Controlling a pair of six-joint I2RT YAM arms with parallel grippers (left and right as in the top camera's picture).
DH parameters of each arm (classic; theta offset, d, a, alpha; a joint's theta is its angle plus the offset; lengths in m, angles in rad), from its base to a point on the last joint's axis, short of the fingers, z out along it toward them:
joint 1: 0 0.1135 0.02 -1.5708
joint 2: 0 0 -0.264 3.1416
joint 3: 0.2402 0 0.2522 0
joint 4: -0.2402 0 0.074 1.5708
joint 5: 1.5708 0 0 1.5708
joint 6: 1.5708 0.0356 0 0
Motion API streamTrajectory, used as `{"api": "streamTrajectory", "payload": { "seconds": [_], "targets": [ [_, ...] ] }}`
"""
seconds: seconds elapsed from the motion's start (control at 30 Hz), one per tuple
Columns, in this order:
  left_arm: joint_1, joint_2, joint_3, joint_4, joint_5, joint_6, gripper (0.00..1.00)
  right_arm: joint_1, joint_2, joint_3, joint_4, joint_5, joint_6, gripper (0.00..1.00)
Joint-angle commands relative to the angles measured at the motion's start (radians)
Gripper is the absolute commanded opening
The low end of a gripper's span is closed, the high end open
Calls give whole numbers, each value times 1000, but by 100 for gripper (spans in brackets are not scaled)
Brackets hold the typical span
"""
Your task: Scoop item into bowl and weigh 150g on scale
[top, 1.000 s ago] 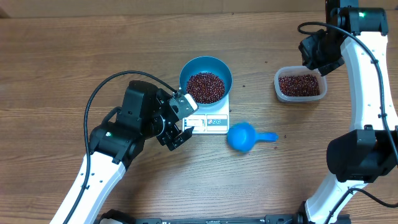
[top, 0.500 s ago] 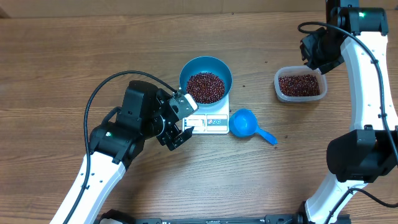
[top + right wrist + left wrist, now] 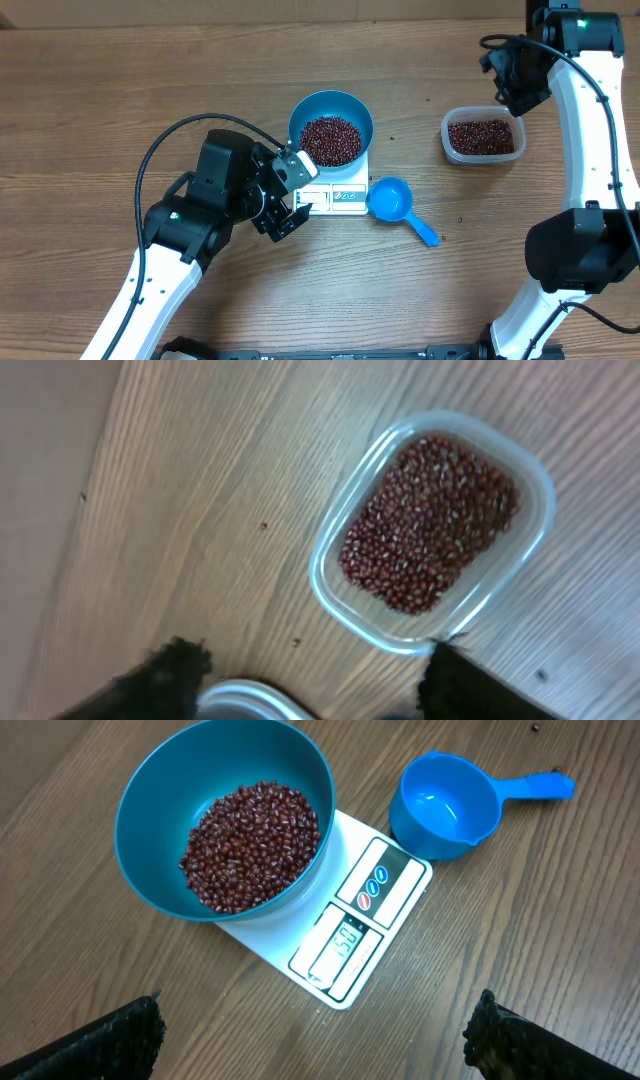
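Blue plastic scoop (image 3: 392, 202) has turned a little, now just beside the flat white scale (image 3: 340, 197).
Left gripper (image 3: 296, 192) and right gripper (image 3: 320, 685) both gape empty; clear rectangular tub (image 3: 447, 135) of red-brown beans (image 3: 484, 137) sits upper right.

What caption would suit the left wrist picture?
Blue bowl of beans on the white scale, empty scoop on the table beside it.

Bright, even light — slight right-wrist blur
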Motion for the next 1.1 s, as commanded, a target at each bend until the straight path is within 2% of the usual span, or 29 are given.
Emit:
{"api": "streamTrajectory", "payload": {
  "seconds": [0.0, 0.13, 0.27, 0.47, 0.7, 0.87, 1.07],
  "targets": [
    [5, 3, 27, 1, 8, -17, 100, -1, -45, 26, 0, 16, -71, 78],
    [5, 3, 27, 1, 8, -17, 99, 14, -45, 24, -51, -56, -267, 87],
    [5, 3, 27, 0, 8, -17, 100, 37, -45, 21, -155, -61, -462, 91],
    [5, 3, 27, 0, 8, -17, 99, 52, -45, 20, -277, -63, -629, 95],
    [5, 3, 27, 0, 8, -17, 100, 56, -45, -12, -323, -147, -764, 96],
    [5, 3, 27, 0, 8, -17, 99, 86, -45, -116, -282, -186, -789, 95],
    [5, 3, 27, 0, 8, -17, 100, 167, -45, -230, -205, -186, -788, 84]
  ]
}}
